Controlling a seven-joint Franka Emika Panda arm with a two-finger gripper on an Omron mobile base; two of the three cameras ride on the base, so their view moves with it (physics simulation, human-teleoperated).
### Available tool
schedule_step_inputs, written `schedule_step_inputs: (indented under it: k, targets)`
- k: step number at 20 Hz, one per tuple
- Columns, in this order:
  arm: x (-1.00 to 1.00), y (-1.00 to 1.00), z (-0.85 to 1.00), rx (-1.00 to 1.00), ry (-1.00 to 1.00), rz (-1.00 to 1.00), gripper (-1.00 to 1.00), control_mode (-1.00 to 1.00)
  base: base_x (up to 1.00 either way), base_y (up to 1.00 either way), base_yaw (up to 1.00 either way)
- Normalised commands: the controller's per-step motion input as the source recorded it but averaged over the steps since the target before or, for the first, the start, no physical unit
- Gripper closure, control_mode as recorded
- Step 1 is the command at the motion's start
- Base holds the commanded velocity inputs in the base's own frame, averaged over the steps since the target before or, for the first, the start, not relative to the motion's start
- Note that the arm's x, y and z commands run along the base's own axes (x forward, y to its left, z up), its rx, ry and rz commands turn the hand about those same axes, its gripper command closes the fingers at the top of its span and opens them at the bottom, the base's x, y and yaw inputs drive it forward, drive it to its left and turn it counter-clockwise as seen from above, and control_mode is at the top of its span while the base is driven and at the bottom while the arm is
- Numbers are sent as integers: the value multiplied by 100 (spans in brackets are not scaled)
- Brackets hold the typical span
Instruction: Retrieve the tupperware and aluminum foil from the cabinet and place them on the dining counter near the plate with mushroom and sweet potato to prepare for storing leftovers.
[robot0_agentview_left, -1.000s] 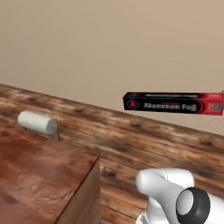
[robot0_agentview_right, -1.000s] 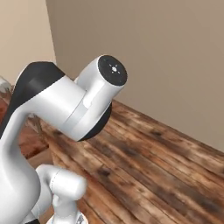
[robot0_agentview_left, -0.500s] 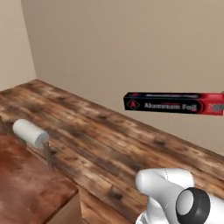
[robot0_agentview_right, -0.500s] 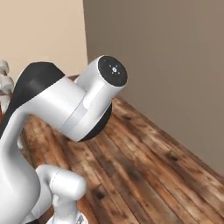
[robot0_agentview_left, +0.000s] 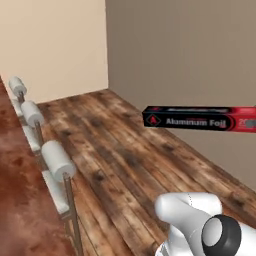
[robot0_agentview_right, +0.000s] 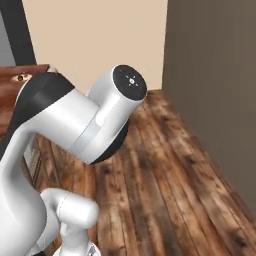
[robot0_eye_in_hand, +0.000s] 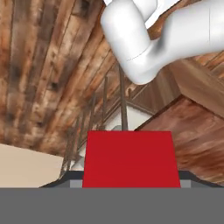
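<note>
Nearest in the left base view was the arm's white body with its dark joint, low at the right. Left of it ran the counter (robot0_agentview_left: 20, 210), dark reddish-brown wood, with a row of stools (robot0_agentview_left: 59, 161) along its edge: flat white seats with white cylinder backrests on thin metal posts, one behind the other toward the far corner.

Above the arm the foil (robot0_agentview_left: 199, 118) hung level in the air, well clear of the floor (robot0_agentview_left: 125, 160), its black side with the white lettering facing the camera and its red end cut off by the right edge. In the hand view the foil's red end (robot0_eye_in_hand: 131, 158) sat right in front of the camera, between the gripper (robot0_eye_in_hand: 130, 183) tips, of which only small dark corners peeked out at either side. The jaws stood part-way apart and pinched the carton across its width.

Past the carton the hand view looked down on the plank floor, the stools' legs and the counter's corner. Farther off in both base views the wooden floor ran to a room corner where a cream wall (robot0_agentview_right: 100, 40) met a grey-brown wall (robot0_agentview_right: 215, 75). Nothing stood on that stretch of floor.
</note>
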Motion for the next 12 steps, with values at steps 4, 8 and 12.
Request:
schedule_step_inputs:
  k: [4,8,12]
  targets:
    - [0,0,0,0,0,0,100,100,100,-16,65]
    - [0,0,0,0,0,0,100,100,100,-25,63]
    - [0,0,0,0,0,0,100,100,100,-38,60]
